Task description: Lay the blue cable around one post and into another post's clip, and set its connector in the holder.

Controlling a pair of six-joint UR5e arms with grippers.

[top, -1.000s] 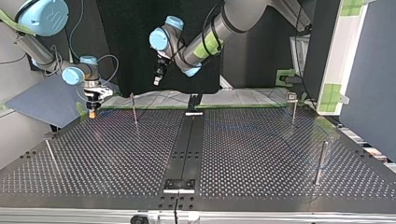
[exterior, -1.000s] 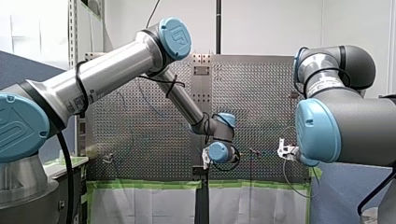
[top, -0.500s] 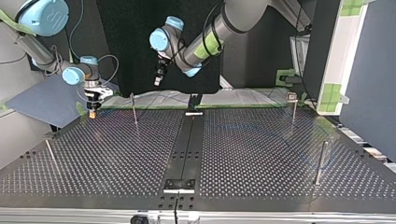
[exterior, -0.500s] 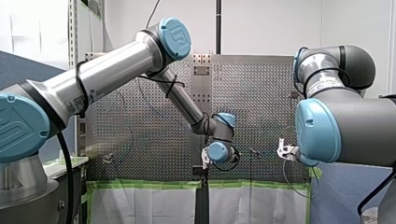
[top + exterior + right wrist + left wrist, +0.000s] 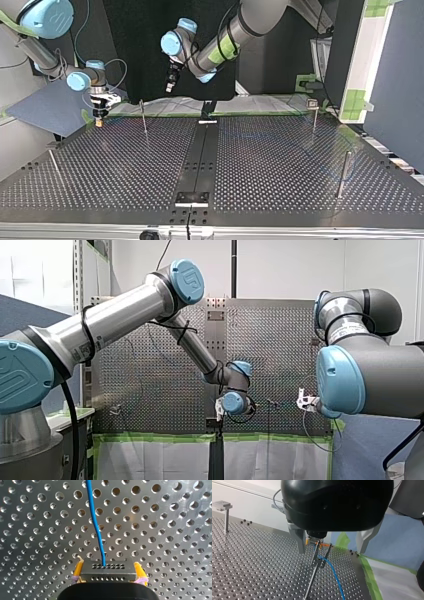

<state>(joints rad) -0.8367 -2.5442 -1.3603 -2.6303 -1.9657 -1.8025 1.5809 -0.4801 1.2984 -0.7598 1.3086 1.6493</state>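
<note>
The perforated table (image 5: 280, 200) bore a black centre strip (image 5: 199, 155). Upright on it stood a thin post (image 5: 144, 120) at the top view's left and a clip-topped post (image 5: 313, 117) and plain post (image 5: 342, 175) at its right. A blue cable (image 5: 336, 578) hung from the clip-topped post's top toward the surface.
</note>
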